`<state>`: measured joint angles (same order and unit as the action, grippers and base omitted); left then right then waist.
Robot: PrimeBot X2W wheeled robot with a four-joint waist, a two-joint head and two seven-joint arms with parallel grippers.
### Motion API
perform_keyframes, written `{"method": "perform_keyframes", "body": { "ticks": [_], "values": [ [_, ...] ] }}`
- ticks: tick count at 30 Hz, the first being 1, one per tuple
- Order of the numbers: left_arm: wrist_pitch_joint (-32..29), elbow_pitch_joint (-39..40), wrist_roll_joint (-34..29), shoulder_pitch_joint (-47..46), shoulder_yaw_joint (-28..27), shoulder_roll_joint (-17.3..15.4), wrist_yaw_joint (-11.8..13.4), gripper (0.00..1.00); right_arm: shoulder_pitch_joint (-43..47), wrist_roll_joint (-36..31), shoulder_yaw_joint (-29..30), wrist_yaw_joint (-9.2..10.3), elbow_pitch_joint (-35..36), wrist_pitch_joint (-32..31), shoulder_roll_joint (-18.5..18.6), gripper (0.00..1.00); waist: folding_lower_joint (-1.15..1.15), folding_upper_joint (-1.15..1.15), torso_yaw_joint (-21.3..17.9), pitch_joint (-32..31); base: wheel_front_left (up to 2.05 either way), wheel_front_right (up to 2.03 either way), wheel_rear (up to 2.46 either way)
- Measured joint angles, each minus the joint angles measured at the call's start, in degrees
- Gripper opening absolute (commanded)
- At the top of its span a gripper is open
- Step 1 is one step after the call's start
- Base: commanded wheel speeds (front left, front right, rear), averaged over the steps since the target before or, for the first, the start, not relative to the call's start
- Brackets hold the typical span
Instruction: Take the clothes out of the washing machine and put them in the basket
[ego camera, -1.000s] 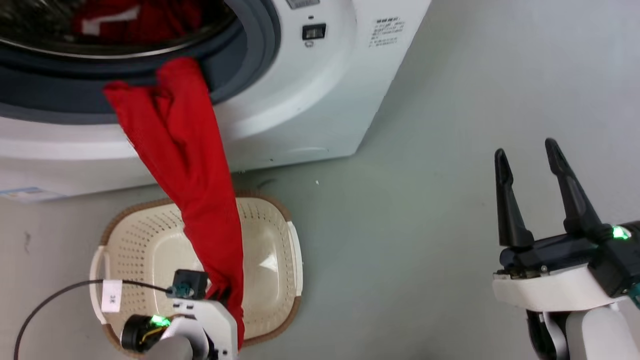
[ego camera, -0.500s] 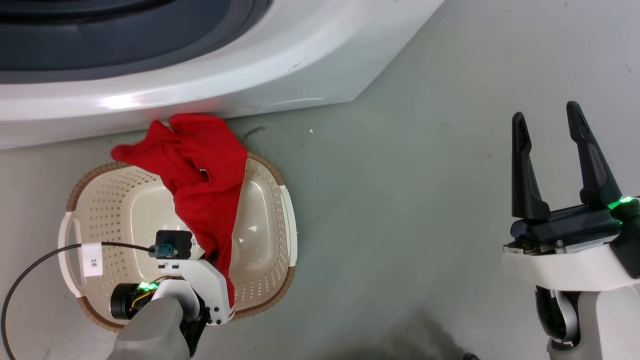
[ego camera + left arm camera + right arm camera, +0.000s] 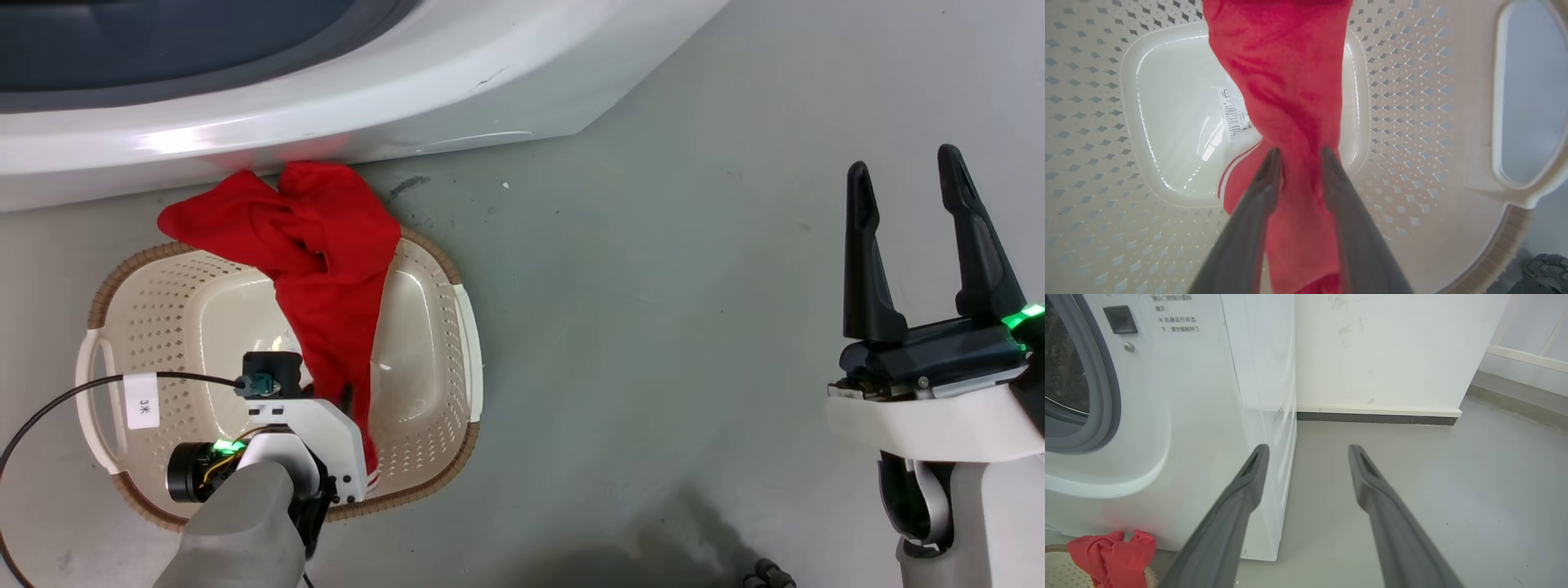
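A: Step in hand?

B: Placing, most likely. Left pincer (image 3: pixel 1298 157) about half open and opening, letting go of a twisted band of the red garment (image 3: pixel 1286 81), low in the middle of the left wrist view. Down inside the basket (image 3: pixel 1412 122), just above its glossy bottom and the barcode label (image 3: pixel 1233 118).

A: And the rest of the cloth?

B: Only partly in. In the head view, running from the grip up the frame and bunching over the brown rim (image 3: pixel 429 255) at left centre. Close under the white front of the washing machine (image 3: pixel 408 90); touching it or not, cannot tell.

A: Next move, then?

B: Probably opening the fingers the rest of the way. Then lifting straight out and up toward the machine's opening to check for more.

A: Room for that?

B: Perforated walls close on both sides of the grip, with the handle (image 3: pixel 1535 196) at the right of the wrist view; open above. Bare floor across the middle of the head view. Right pincer (image 3: pixel 902 163) spread wide, holding nothing, at the right of the frame, well apart from basket and machine.
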<state>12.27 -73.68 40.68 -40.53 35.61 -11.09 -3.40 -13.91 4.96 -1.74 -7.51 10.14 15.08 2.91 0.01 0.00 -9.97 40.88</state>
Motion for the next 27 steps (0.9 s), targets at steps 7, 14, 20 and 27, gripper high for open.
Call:
{"method": "perform_keyframes", "body": {
  "ticks": [7, 14, 20, 27],
  "values": [
    [1.74, -0.01, 0.24, 1.68, -0.05, 0.6, 0.56, 1.0, 0.59, -0.01, -0.31, 0.0, -1.21, 0.0, -0.01, 1.0, 0.0, 0.0, 0.51, -3.6, 0.0, 0.0, 0.0],
    [2.71, 7.58, -2.12, 6.28, -2.14, -0.38, 2.79, 1.0, 3.64, -0.45, -0.75, 0.0, -2.76, 0.0, -0.01, 1.0, -0.01, 0.0, 1.71, -10.48, 0.0, 0.0, 0.0],
    [2.8, 20.8, -9.68, 15.53, -8.23, -1.38, 5.93, 1.0, 7.47, -1.09, -1.05, -0.01, -3.85, 0.0, -0.02, 1.0, -0.02, 0.0, 3.44, -17.07, 0.0, 0.0, 0.0],
    [2.8, 31.72, -18.12, 23.83, -16.51, -0.05, 6.88, 1.0, 11.43, -1.63, -1.26, 0.0, -4.86, 0.0, -0.02, 1.0, -0.02, 0.0, 5.6, -24.03, 0.0, 0.0, 0.0]
  ]
}}
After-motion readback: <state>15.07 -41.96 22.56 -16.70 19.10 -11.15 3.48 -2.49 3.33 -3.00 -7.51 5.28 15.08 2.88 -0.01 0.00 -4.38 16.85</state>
